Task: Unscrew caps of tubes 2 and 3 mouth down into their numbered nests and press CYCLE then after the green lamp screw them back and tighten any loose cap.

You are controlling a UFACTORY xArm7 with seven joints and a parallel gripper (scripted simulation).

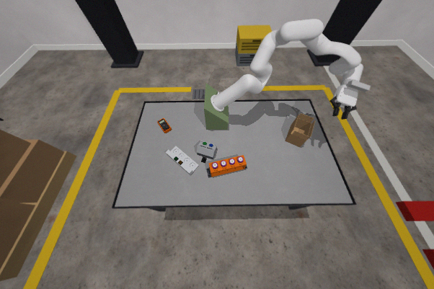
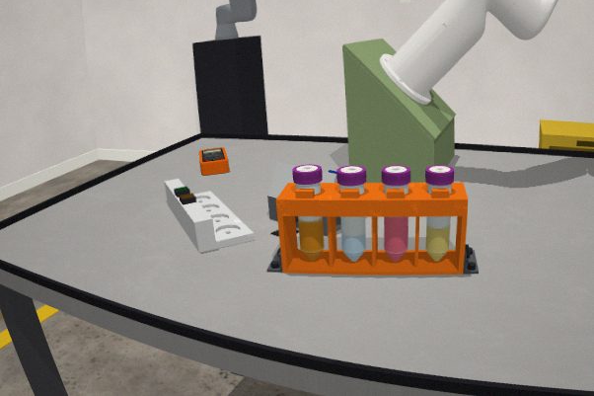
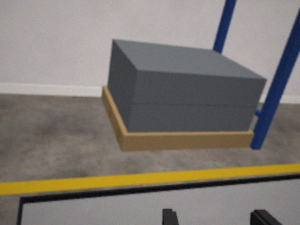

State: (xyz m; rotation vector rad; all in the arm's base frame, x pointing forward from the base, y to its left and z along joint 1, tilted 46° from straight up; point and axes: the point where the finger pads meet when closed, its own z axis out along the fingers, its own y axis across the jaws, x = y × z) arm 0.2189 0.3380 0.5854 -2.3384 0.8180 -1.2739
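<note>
Hanging beyond the grey table's (image 1: 252, 187) edge, pincer (image 1: 342, 110) seemingly half apart, empty.

A grey table (image 1: 274, 183) with a black rim is seen at the centre of the top view. On it are carried a green arm base (image 1: 215, 114) at upper centre, a cardboard box (image 1: 300, 130) at upper right, an orange meter (image 1: 164, 125) at upper left, and, clustered near the middle, a white cap tray (image 1: 182, 160), a grey key housing (image 1: 205, 148) and an orange tube rack (image 1: 228, 166).
</note>
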